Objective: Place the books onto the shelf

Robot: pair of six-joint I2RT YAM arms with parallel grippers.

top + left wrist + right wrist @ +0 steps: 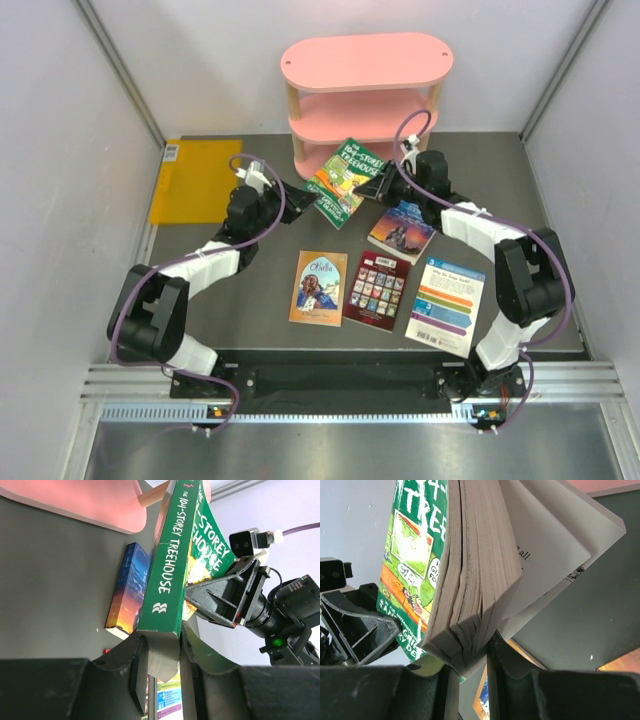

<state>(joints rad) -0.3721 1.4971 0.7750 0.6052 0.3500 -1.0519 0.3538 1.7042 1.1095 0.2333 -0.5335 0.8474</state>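
Left gripper (164,656) is clamped on the spine end of the green Treehouse book (167,565). The right gripper (470,666) pinches the page-edge side of the same book, with a cover and a few leaves splayed loose outside its fingers. So one book of six is in hand, held up roughly flat between the two arms and off the table (275,260). Nearest the arm bases, three lie flat in a row: the orange cartoon book (318,288), the dark red picture-grid book (377,291) and the white colour-striped book (446,305). A little farther back, the blue sunset book (401,230) lies flat beside the right arm. Beyond it the green book hangs just in front of the shelf (366,62), near its lower tiers but not resting on any. The top and middle boards show no book; the lowest is mostly hidden. By my reading nothing is shelved yet: the first placement is in progress and five books wait on the table.
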